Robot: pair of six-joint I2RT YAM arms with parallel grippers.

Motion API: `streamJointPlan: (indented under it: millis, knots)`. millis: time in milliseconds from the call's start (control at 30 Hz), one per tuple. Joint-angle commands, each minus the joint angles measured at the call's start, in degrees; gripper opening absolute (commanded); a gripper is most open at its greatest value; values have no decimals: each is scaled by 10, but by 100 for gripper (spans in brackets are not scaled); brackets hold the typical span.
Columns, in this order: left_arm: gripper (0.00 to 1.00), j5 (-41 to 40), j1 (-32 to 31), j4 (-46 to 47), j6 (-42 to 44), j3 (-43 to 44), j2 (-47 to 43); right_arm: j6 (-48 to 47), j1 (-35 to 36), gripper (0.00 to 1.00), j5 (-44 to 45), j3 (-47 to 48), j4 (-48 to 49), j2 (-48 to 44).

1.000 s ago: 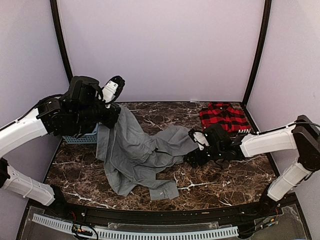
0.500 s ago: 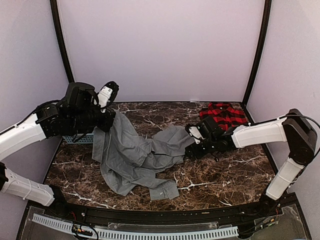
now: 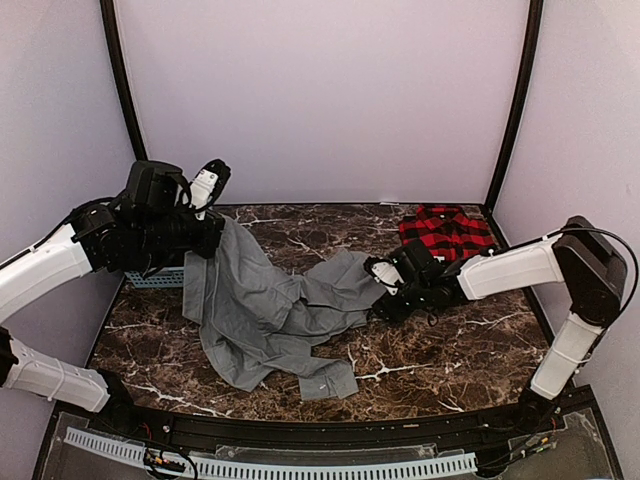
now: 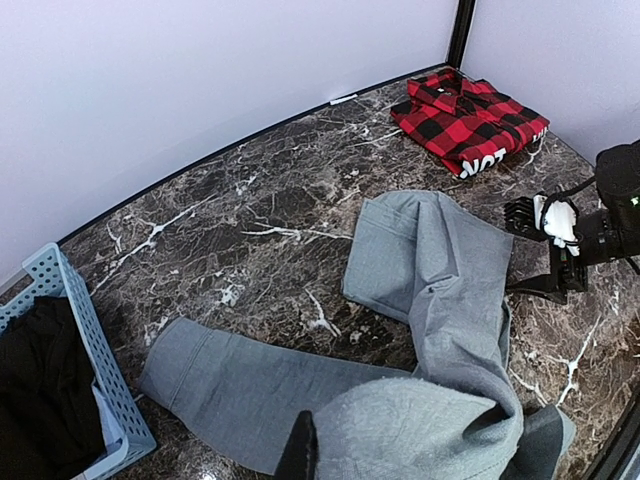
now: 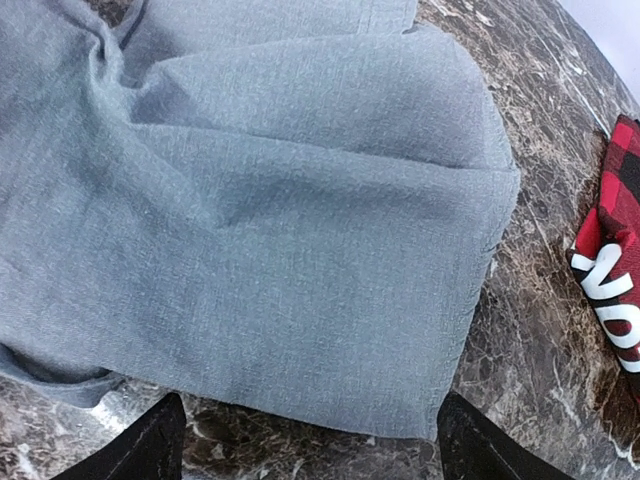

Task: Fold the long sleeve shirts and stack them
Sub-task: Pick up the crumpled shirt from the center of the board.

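Note:
The grey shirt [image 3: 265, 305] lies crumpled across the left and middle of the marble table. My left gripper [image 3: 213, 237] is shut on its upper left part and holds that part lifted; the cloth [image 4: 430, 420] drapes over the gripper, with one dark finger [image 4: 300, 450] showing. My right gripper [image 3: 384, 297] is open and low at the shirt's right edge [image 5: 300, 250], its two fingers spread just short of the hem. The red-and-black plaid shirt [image 3: 447, 232] lies folded at the back right, with white lettering [image 5: 610, 290] at its near edge.
A light blue slatted basket [image 3: 160, 278] with dark cloth inside stands at the left edge, below my left arm; it also shows in the left wrist view [image 4: 100, 370]. Purple walls close the back and sides.
My right gripper has moved slightly back, still at the grey shirt's right edge. My left arm has drawn the held part of the shirt a little left and lower.

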Motion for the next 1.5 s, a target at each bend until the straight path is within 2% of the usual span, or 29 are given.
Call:
streamJointPlan:
  millis: [0,333,433,567,733,767,1000,1133,1233,1367,1433,1467]
  knots:
    - [0,21,6,2,5,14,-5,-43,-2,82,25,2,54,25]
    - [0,44,19,4,5,20,1,-91,2,79,74,11,102,70]
    - [0,47,24,2,4,18,2,-101,4,72,77,25,99,86]
    - [0,59,38,1,1,11,3,-113,7,46,75,27,102,91]
    - [0,62,57,3,0,0,10,-95,14,3,95,33,52,56]
    - [0,62,61,4,0,-2,13,-80,15,0,108,35,28,40]
    - [0,95,67,43,-5,-23,46,70,15,0,209,68,-196,-45]
    - [0,112,67,81,-25,-37,74,169,1,0,247,111,-310,-63]
    - [3,128,67,113,-37,-46,118,221,-22,0,268,133,-359,-69]
    - [5,121,68,128,-59,-30,189,244,-56,0,257,148,-372,-76]
    - [9,114,73,122,-67,-20,218,245,-72,0,257,157,-382,-77]
    - [15,114,75,123,-69,-18,224,246,-78,0,259,159,-386,-80]
